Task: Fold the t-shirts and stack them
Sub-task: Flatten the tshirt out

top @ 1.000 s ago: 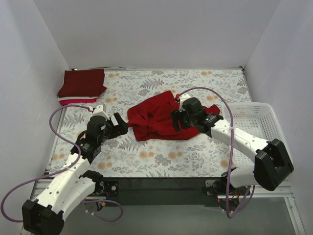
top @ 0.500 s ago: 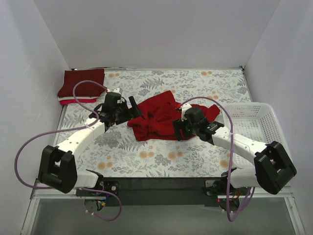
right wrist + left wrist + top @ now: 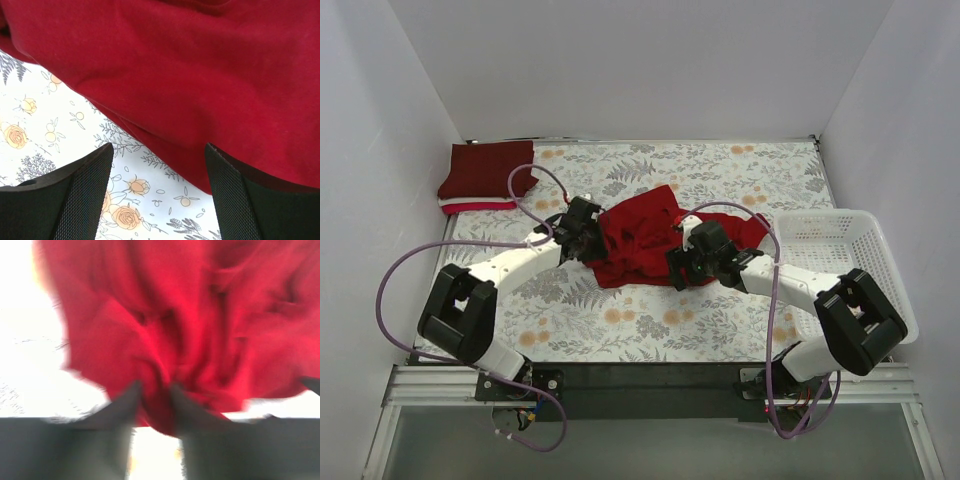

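Right wrist view: right fingers (image 3: pixel 75 200) spread, empty, above the floral surface (image 3: pixel 55 115); bright red t-shirt (image 3: pixel 200 65) hem lies just beyond the tips. Left wrist view, blurred: left fingers (image 3: pixel 120 410) flank a red fold; cannot tell whether pinched. Top view only: folded maroon t-shirt (image 3: pixel 488 168) well beyond the left fingers.

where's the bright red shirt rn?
Top view: the bright red t-shirt lies crumpled mid-table, between the left claw at its left edge and the right claw at its near-right edge, left of the white basket.
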Available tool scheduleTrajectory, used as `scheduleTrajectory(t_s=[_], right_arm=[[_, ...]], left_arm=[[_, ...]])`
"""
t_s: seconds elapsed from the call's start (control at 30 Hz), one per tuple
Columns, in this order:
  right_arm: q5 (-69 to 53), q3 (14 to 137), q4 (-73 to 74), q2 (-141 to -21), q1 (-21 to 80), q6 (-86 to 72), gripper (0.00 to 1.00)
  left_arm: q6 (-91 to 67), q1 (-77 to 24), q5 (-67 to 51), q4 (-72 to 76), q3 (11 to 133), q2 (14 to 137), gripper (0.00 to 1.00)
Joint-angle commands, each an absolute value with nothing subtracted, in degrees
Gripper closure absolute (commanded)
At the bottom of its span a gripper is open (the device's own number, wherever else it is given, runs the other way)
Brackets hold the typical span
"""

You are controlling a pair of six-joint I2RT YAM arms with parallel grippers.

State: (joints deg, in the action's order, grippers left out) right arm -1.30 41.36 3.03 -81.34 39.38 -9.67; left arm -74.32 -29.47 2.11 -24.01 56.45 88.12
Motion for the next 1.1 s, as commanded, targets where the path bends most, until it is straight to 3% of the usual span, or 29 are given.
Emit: scheduleTrajectory(t_s=[0.0, 0.03, 0.27, 0.47, 0.63, 0.67, 0.73, 0.8, 0.83, 0.93, 1.07], right_arm=[[-3.8, 42.5, 0.5, -82.6, 39.4, -9.6, 0.21], [-4.1, 42.4, 0.4, -82.5, 39.4, -9.5, 0.21], [-4.3, 43.1, 0.5, -82.9, 39.6, -9.1, 0.24], [-2.3, 45.7, -1.1, -86.8, 39.6, -8.1, 0.28], [-0.5, 48.4, -1.1, -91.5, 39.4, -6.9, 0.37], [-0.3, 49.2, -1.2, -92.9, 39.3, -6.7, 0.43], [-0.3, 50.6, -1.2, -95.7, 38.3, -6.6, 0.57], [-1.6, 54.1, -1.1, -97.6, 36.3, -6.3, 0.89], [-2.8, 55.4, -1.1, -99.1, 35.5, -6.2, 0.98], [-8.3, 66.4, -0.1, -101.6, 30.8, -7.0, 0.99], [-11.3, 86.5, 6.6, -99.6, 26.5, -6.1, 0.99]], left_arm=[[-76.4, -29.4, 14.1, -27.3, 51.9, 82.1, 0.84], [-78.5, -29.3, 15.9, -27.9, 48.3, 76.6, 1.0], [-91.9, -27.6, 22.8, -30.3, 31.1, 47.9, 1.0], [-97.5, -26.9, 25.7, -34.9, 27.7, 37.7, 1.0], [-95.9, -26.5, 28.0, -35.7, 30.7, 40.3, 1.0], [-95.4, -26.5, 27.7, -35.2, 31.1, 41.0, 1.0], [-92.7, -25.3, 26.2, -31.8, 32.5, 43.6, 1.0], [-89.6, -22.9, 23.0, -27.7, 33.9, 46.7, 1.0], [-86.8, -19.7, 21.1, -23.9, 35.1, 49.7, 1.0], [-84.3, -5.8, 5.3, -15.1, 40.4, 60.4, 1.0], [-81.2, -0.1, -3.8, -18.0, 65.3, 76.0, 1.0]])
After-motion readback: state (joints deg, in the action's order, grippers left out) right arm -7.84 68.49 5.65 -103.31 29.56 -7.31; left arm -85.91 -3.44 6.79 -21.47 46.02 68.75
